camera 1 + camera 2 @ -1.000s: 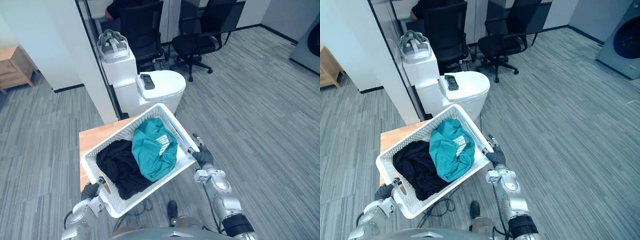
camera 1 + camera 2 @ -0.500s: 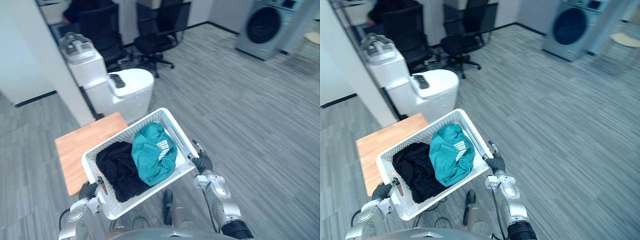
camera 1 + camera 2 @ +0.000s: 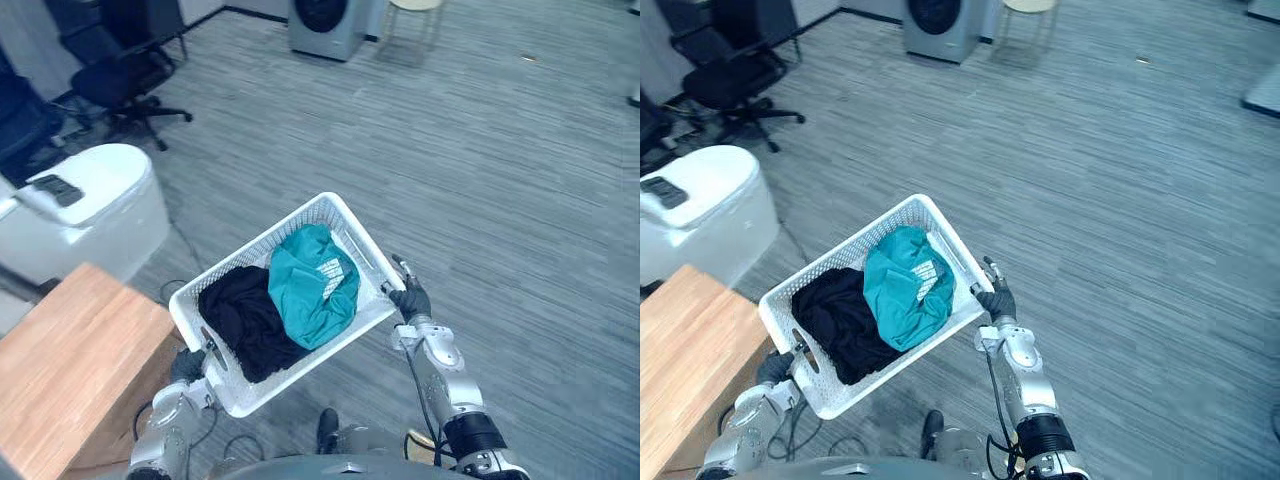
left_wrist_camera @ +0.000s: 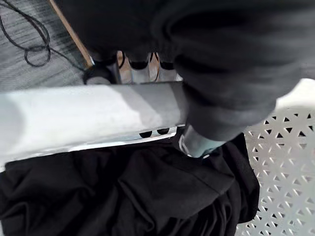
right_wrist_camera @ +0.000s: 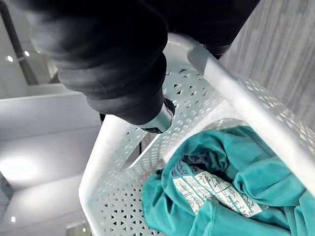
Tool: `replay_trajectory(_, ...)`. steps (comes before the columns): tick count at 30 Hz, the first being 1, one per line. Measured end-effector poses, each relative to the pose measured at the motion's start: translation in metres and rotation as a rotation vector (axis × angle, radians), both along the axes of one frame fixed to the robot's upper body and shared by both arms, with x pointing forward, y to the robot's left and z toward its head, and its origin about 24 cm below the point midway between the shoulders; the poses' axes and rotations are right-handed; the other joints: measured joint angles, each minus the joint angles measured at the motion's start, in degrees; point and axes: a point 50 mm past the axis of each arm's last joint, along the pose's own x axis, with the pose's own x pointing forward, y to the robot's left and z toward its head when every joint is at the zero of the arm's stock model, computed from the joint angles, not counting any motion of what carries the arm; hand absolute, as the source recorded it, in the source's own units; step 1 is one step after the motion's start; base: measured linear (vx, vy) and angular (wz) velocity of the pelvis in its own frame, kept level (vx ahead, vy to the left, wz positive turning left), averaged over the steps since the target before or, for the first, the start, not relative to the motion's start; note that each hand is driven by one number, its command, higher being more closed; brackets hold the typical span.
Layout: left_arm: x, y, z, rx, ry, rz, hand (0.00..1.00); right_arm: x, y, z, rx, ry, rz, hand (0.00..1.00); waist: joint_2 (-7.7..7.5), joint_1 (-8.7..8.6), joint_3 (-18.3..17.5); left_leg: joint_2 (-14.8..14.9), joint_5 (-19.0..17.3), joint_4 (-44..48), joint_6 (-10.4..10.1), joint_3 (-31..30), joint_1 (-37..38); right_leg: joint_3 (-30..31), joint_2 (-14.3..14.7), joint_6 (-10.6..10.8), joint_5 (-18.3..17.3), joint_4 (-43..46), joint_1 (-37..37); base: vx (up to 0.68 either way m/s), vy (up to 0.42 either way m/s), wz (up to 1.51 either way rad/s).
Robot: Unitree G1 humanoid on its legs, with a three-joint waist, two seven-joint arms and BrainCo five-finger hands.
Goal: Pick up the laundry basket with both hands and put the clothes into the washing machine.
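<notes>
— Grey floor (image 3: pixel 520 200), and the washing machine (image 3: pixel 322 22) far at the back?
— Yes. The white laundry basket (image 3: pixel 240 393) is held up, with black cloth (image 3: pixel 240 320) and teal cloth (image 3: pixel 312 290) inside.
— And the hands?
— The left hand (image 3: pixel 187 366) and right hand (image 3: pixel 411 300) have fingers clenched on opposite rims.

Right arm (image 3: pixel 447 378): rounded silver-grey segments, black band near elbow, thin black cable alongside. Left arm (image 3: pixel 160 440): same silver-grey. Right hand (image 3: pixel 409 300), left hand (image 3: pixel 187 366): dark ribbed covers over back and wrist. Fingers (image 4: pixel 141 74) silver, dark-tipped.
</notes>
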Motion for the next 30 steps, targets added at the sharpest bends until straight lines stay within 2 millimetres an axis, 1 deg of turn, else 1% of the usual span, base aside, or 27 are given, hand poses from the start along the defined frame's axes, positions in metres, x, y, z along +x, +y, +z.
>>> replay_trajectory(1,0.001,-0.001,0.0,-0.001,0.0,-0.005,1.0,-0.002,-0.001,-0.001,0.003,0.004,-0.005,1.0,-0.02,0.16,0.0,1.4,-0.4,3.0,0.2,-0.1,-0.3,0.7,0.8,-0.2,-0.4,0.0,0.3,0.06,-0.114,-0.69)
replay_trajectory(2,-0.001,-0.002,-0.002,-0.002,0.011,-0.006,1.0,-0.003,-0.001,-0.003,0.006,0.008,-0.006,1.0,0.21,0.21,0.2,5.3,-0.9,11.7,1.2,-0.3,-1.6,2.1,2.4,-0.8,-0.7,-0.5,1.9,0.05,-0.097,-0.68)
replay_trajectory(3,-0.002,-0.002,-0.003,-0.002,0.015,-0.006,1.0,-0.005,-0.001,-0.003,0.007,0.009,-0.008,1.0,0.54,0.2,0.4,7.8,-0.5,17.0,2.7,-0.4,-2.5,3.1,3.5,-1.3,-0.9,-0.7,2.8,0.07,-0.127,-0.9)
replay_trajectory(4,-0.004,-0.002,-0.004,-0.003,0.02,-0.005,1.0,-0.011,-0.002,-0.004,0.006,0.009,-0.013,1.0,1.43,0.67,0.9,13.0,2.2,28.4,10.6,-1.9,-5.1,5.1,5.5,-3.1,-1.1,-0.7,4.8,0.07,-0.088,-0.98)
replay_trajectory(5,-0.008,-0.002,-0.006,-0.007,0.03,0.0,1.0,-0.014,-0.003,-0.005,0.005,0.014,-0.017,1.0,1.87,1.44,1.1,14.7,1.9,37.9,15.7,-6.8,-9.0,7.6,6.5,-4.1,-1.9,0.2,6.1,0.09,-0.053,-1.16)
replay_trajectory(6,-0.011,-0.003,-0.007,-0.013,0.036,0.007,1.0,-0.014,-0.004,-0.004,0.004,0.012,-0.018,1.0,1.85,1.72,1.3,11.2,-0.1,41.9,14.7,-13.5,-12.6,10.0,6.7,-5.3,-2.7,0.9,6.6,0.11,0.04,-1.54)
replay_trajectory(7,-0.019,-0.007,-0.011,-0.033,0.053,0.021,1.0,-0.013,-0.003,0.0,-0.001,-0.003,-0.017,1.0,1.89,3.2,1.3,0.1,-3.9,42.3,9.8,-24.9,-17.4,14.6,6.2,-5.7,-2.8,1.4,6.7,0.1,0.075,-1.5)
replay_trajectory(9,-0.028,-0.007,-0.011,-0.046,0.053,0.045,1.0,-0.012,-0.001,0.0,-0.001,-0.006,-0.005,1.0,1.93,4.8,1.3,-6.8,-6.0,38.2,6.5,-31.0,-20.1,18.2,6.1,-5.5,-3.1,1.5,6.7,0.11,0.116,-1.45)
replay_trajectory(10,-0.032,-0.003,-0.01,-0.038,0.054,0.055,1.0,-0.012,0.003,-0.001,0.001,-0.002,0.015,1.0,1.77,5.29,1.5,-8.9,-6.7,32.2,6.2,-31.9,-22.5,20.2,6.1,-5.5,-3.1,1.0,7.3,0.14,0.109,-1.09)
replay_trajectory(11,-0.032,0.002,-0.009,-0.021,0.054,0.05,1.0,-0.013,0.006,-0.002,0.002,0.006,0.03,1.0,1.81,4.74,1.7,-9.3,-6.1,23.6,5.5,-31.8,-25.0,20.5,6.0,-4.7,-3.6,0.1,8.2,0.17,0.092,-0.82)
replay_trajectory(13,-0.032,0.003,-0.008,-0.021,0.049,0.052,1.0,-0.013,0.006,-0.003,0.002,0.012,0.033,1.0,2.01,4.74,1.7,-10.4,-2.5,8.0,3.2,-33.8,-25.6,21.8,5.9,-2.4,-5.1,0.0,8.7,0.2,0.096,-0.33)
replay_trajectory(14,-0.034,0.002,-0.009,-0.028,0.051,0.061,1.0,-0.012,0.006,-0.003,-0.002,0.012,0.034,1.0,2.87,4.9,1.3,-10.8,1.8,-4.9,0.3,-37.3,-25.1,22.6,6.1,-0.3,-6.3,-0.6,9.3,0.29,0.157,-0.4)
replay_trajectory(15,-0.038,0.0,-0.01,-0.038,0.056,0.072,1.0,-0.01,0.005,-0.002,-0.008,0.011,0.041,1.0,4.02,5.13,0.7,-10.5,4.4,-11.5,-2.0,-39.9,-25.2,23.7,6.5,1.8,-7.9,-0.8,9.7,0.32,0.178,-0.49)
replay_trajectory(16,-0.04,-0.001,-0.011,-0.045,0.062,0.081,1.0,-0.008,0.006,-0.002,-0.012,0.011,0.048,1.0,4.44,5.3,0.4,-10.3,5.2,-12.5,-2.0,-40.6,-25.4,24.8,6.6,2.5,-9.1,-0.2,9.8,0.53,0.285,-0.7)
replay_trajectory(17,-0.044,-0.002,-0.013,-0.058,0.071,0.098,1.0,-0.005,0.008,-0.002,-0.02,0.019,0.059,1.0,4.84,6.2,0.0,-10.4,6.9,-12.4,-1.5,-40.5,-25.5,27.2,6.2,3.2,-11.8,2.2,9.8,0.62,0.343,-0.94)
replay_trajectory(18,-0.048,-0.003,-0.015,-0.067,0.082,0.113,1.0,-0.004,0.009,-0.002,-0.03,0.015,0.068,1.0,4.61,7.08,-1.1,-11.0,8.6,-11.1,-0.8,-39.1,-25.0,29.6,5.0,2.9,-15.3,6.3,8.5,0.54,0.298,-0.95)
replay_trajectory(19,-0.051,-0.004,-0.016,-0.07,0.087,0.117,1.0,-0.003,0.01,-0.001,-0.029,0.015,0.074,1.0,4.43,7.19,-1.9,-11.5,9.5,-10.5,-0.3,-38.2,-24.5,30.5,4.2,2.8,-17.1,8.4,7.7,0.46,0.279,-0.8)
replay_trajectory(20,-0.051,-0.003,-0.016,-0.067,0.089,0.118,1.0,-0.004,0.012,-0.003,-0.024,0.022,0.075,1.0,2.88,7.13,-2.6,-14.1,13.9,-9.2,1.5,-35.1,-23.6,31.5,1.0,3.3,-19.8,12.4,7.1,0.57,0.337,-0.62)
replay_trajectory(21,-0.05,0.0,-0.015,-0.057,0.085,0.123,1.0,-0.005,0.011,-0.01,-0.015,0.052,0.063,1.0,0.36,7.0,-3.4,-17.3,11.4,-6.8,4.9,-32.1,-22.8,31.8,-2.5,5.4,-20.9,19.2,5.5,0.69,0.403,-0.53)
replay_trajectory(22,-0.048,0.001,-0.014,-0.05,0.08,0.123,1.0,-0.005,0.012,-0.012,-0.012,0.061,0.06,1.0,0.12,7.11,-3.3,-18.0,10.2,-5.1,6.3,-31.2,-22.4,31.5,-3.2,7.1,-20.0,22.8,4.7,0.67,0.361,-0.42)
replay_trajectory(23,-0.047,0.004,-0.014,-0.031,0.078,0.115,1.0,-0.009,0.012,-0.017,0.001,0.079,0.049,1.0,-0.05,6.68,-3.2,-19.2,7.2,-2.7,7.7,-30.6,-20.4,30.9,-3.8,10.2,-16.4,30.8,2.9,0.53,0.279,-0.19)
replay_trajectory(24,-0.047,0.006,-0.013,-0.011,0.08,0.103,1.0,-0.014,0.011,-0.021,0.015,0.089,0.033,1.0,-0.26,6.06,-3.0,-20.3,4.5,-2.8,8.6,-30.8,-16.7,28.7,-4.2,9.7,-9.4,39.5,0.7,0.51,0.257,-0.06)
replay_trajectory(25,-0.045,0.007,-0.012,0.0,0.076,0.094,1.0,-0.017,0.01,-0.023,0.027,0.095,0.022,1.0,-0.51,5.59,-2.8,-20.7,3.3,-3.2,9.0,-31.1,-14.5,27.8,-4.7,9.4,-6.4,43.8,-0.5,0.48,0.213,0.21)
replay_trajectory(26,-0.038,0.009,-0.009,0.015,0.059,0.076,1.0,-0.022,0.009,-0.024,0.044,0.097,0.001,1.0,-1.15,4.66,-1.7,-21.4,1.2,-3.2,9.9,-32.2,-10.8,25.7,-4.6,7.7,-7.5,51.6,-2.6,0.35,0.126,0.31)
replay_trajectory(27,-0.035,0.01,-0.007,0.023,0.052,0.068,1.0,-0.024,0.008,-0.025,0.047,0.099,-0.009,1.0,-1.2,4.38,-1.4,-21.5,0.2,-3.2,10.2,-33.0,-9.3,24.1,-4.6,6.2,-9.1,54.0,-3.9,0.42,0.115,0.45)
replay_trajectory(28,-0.031,0.01,-0.005,0.043,0.041,0.046,1.0,-0.028,0.005,-0.027,0.059,0.1,-0.03,1.0,-1.23,3.35,-1.1,-21.3,-1.7,-3.7,10.9,-34.4,-7.0,20.5,-4.5,4.0,-11.8,55.7,-7.1,0.37,0.074,0.39)
replay_trajectory(30,-0.024,0.01,-0.002,0.068,0.025,0.018,1.0,-0.032,0.003,-0.024,0.066,0.084,-0.048,1.0,-1.5,2.34,-0.1,-21.3,-4.2,-4.7,10.7,-35.8,-3.4,17.4,-4.3,4.0,-14.4,52.2,-12.1,0.37,0.028,0.37)
